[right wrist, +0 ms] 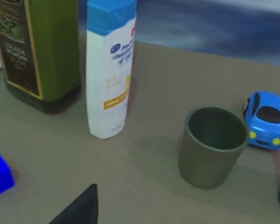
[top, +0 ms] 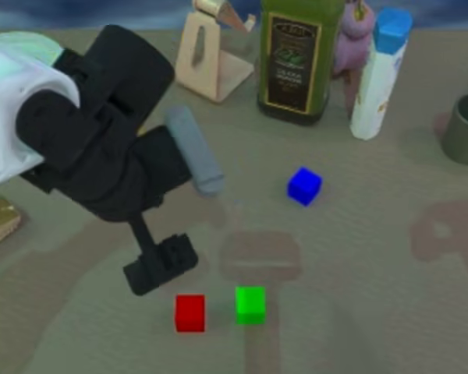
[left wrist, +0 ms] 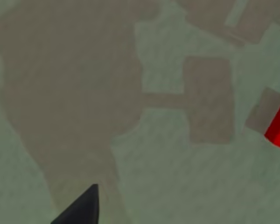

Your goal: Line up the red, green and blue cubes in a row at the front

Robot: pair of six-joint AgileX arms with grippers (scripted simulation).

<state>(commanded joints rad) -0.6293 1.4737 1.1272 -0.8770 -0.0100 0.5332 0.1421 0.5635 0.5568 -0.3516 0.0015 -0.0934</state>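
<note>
**A:** Where do the three cubes sit on the table point(top: 374, 312)?

**B:** The red cube point(top: 189, 312) and the green cube point(top: 250, 305) lie near the front edge, left of the middle, close together with a narrow gap between them. The blue cube point(top: 304, 186) is well apart from them, farther back and toward the table's middle.

**A:** And the arms?

**B:** The left arm reaches in from the left edge. Its left gripper point(top: 161, 265) hangs just behind and to the left of the red cube, apart from it. I cannot tell whether that claw is open or closed; the top view shows only a dark block, and the left wrist view shows one dark fingertip point(left wrist: 81, 209) over bare table, with the red cube at the frame's edge. Nothing is visibly held.

**A:** The right arm?

**B:** It does not show in the top view. The right wrist view has one dark fingertip point(right wrist: 79, 207), so I cannot tell its state either.

**A:** What else stands there?

**B:** Along the back edge: a tan stand point(top: 210, 58), a green oil bottle point(top: 296, 58), a purple figure point(top: 355, 39) and a white shampoo bottle point(top: 378, 74) with a blue cap. An olive cup point(top: 464, 128) stands at the right edge, with a blue toy car point(right wrist: 264, 120) just beside it in the right wrist view.
</note>
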